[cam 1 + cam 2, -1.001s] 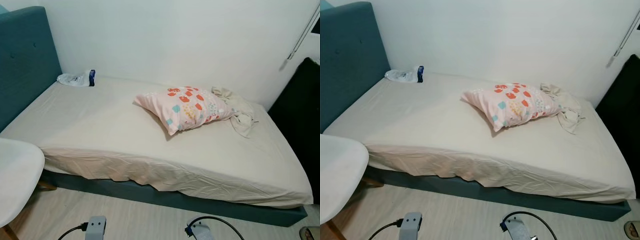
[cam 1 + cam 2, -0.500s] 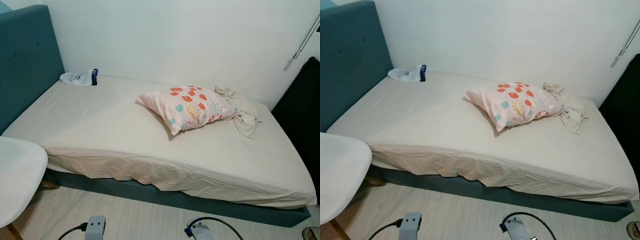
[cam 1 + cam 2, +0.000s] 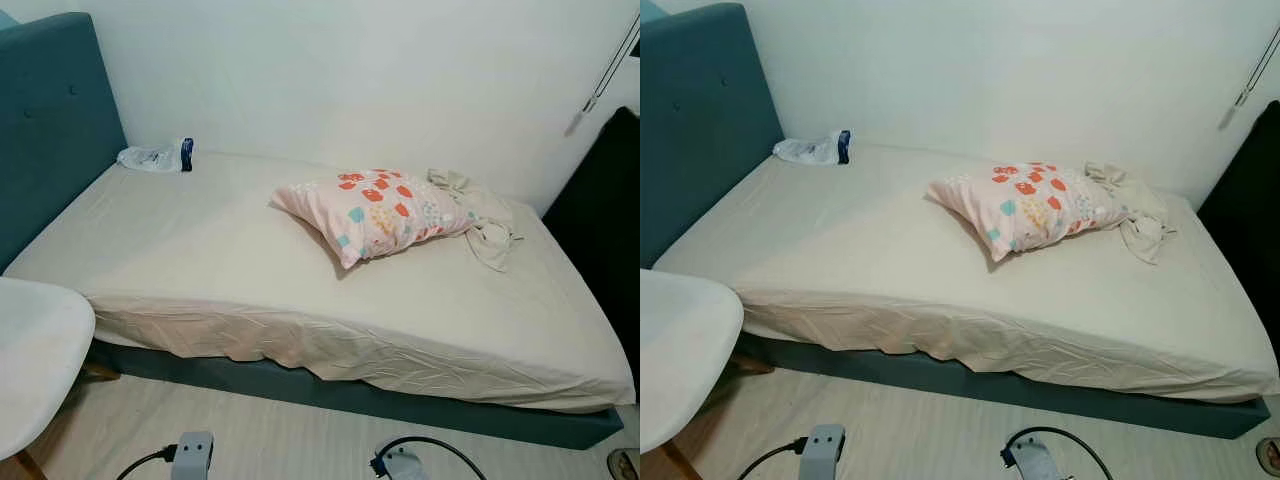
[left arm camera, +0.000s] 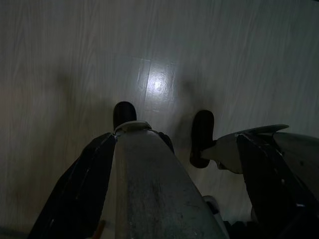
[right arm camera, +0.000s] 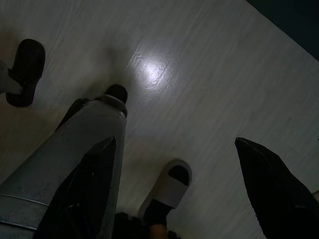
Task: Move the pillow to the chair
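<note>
1. On bed (image 3: pixel 200 250), right of centre toward far side: pillow (image 3: pixel 372 212), pink, patterned, just beside crumpled cloth (image 3: pixel 482 220).
2. Near left: white chair (image 3: pixel 35 350), well apart from pillow.
3. Far left corner of bed: plastic bag (image 3: pixel 152 157).
4. Left gripper (image 4: pixel 164 137) and right gripper (image 5: pixel 174 189) hanging over pale floor (image 5: pixel 199 74), fingers spread, grasping nothing.

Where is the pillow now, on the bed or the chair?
On the bed: the pillow lies on the sheet beside a crumpled cloth; the chair seat is bare.
</note>
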Robot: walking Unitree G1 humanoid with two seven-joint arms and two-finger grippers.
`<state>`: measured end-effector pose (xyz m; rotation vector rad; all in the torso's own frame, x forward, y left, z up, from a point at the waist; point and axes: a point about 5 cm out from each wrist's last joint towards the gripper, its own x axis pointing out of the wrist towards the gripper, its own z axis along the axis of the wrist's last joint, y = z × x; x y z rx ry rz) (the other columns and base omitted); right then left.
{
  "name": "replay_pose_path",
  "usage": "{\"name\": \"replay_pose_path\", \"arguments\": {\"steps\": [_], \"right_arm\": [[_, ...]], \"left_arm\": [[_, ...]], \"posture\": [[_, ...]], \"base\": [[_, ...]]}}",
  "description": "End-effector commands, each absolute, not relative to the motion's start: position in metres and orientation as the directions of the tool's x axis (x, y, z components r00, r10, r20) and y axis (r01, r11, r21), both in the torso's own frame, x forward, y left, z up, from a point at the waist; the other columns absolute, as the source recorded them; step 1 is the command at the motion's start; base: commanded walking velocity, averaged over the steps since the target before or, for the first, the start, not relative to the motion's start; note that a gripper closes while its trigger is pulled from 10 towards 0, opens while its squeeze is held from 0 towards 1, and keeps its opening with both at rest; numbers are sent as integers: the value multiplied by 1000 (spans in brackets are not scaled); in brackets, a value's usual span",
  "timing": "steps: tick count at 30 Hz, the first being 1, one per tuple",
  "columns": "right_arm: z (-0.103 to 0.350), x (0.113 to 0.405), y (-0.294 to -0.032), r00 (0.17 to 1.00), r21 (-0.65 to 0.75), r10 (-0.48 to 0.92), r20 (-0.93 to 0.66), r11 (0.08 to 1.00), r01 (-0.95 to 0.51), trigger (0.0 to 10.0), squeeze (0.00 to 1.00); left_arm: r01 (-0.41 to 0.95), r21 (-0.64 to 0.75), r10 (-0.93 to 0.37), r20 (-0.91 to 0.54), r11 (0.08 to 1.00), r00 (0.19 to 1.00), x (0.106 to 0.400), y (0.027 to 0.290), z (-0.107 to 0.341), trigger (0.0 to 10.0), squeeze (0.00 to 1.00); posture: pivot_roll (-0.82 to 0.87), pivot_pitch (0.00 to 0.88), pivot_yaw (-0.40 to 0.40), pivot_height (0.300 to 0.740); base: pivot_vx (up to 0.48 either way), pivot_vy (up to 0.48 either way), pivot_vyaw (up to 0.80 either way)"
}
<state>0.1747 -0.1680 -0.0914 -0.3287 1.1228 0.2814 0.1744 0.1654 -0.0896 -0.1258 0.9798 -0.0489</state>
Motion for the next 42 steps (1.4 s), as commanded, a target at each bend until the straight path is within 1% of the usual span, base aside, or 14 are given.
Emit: {"name": "replay_pose_path", "arguments": {"steps": [1, 12, 15, 42], "right_arm": [[-93, 171, -169, 401, -110, 51, -915, 923, -368, 10000, 0], [-93, 171, -169, 400, -111, 51, -915, 922, -371, 10000, 0], [-93, 171, -169, 398, -110, 53, -916, 920, -376, 10000, 0], [-93, 171, -170, 403, -110, 48, -914, 927, -360, 10000, 0]], "left_arm": [[-3, -128, -105, -828, 992, 551, 172, 165, -90, 10000, 0], [-15, -131, -100, -825, 991, 556, 172, 166, -90, 10000, 0], [0, -130, -107, -822, 992, 559, 173, 166, -90, 10000, 0], [20, -142, -129, -819, 990, 560, 172, 163, -90, 10000, 0]], "posture": [[134, 0, -82, 740], [139, 0, -86, 740], [140, 0, -86, 740], [128, 0, -77, 740]], "base": [[262, 0, 0], [24, 0, 0], [0, 0, 0], [322, 0, 0]]}}
